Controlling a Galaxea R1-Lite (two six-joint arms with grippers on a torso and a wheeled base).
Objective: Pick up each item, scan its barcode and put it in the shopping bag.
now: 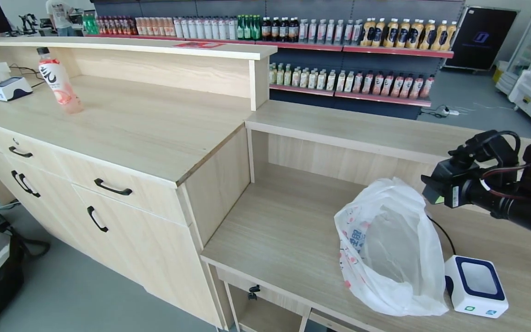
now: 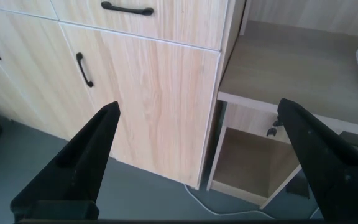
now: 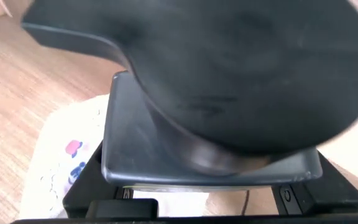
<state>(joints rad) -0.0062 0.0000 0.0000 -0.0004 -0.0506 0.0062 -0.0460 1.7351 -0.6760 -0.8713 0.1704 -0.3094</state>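
One scanner (image 1: 477, 283) beside the shopping bag (image 1: 385, 244).

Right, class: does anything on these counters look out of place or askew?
Nothing spilled or broken. The bag sags crumpled on the lower counter, mouth open, beside a scanner. The bottle stands alone on the higher counter, far from it, and seems to lean.
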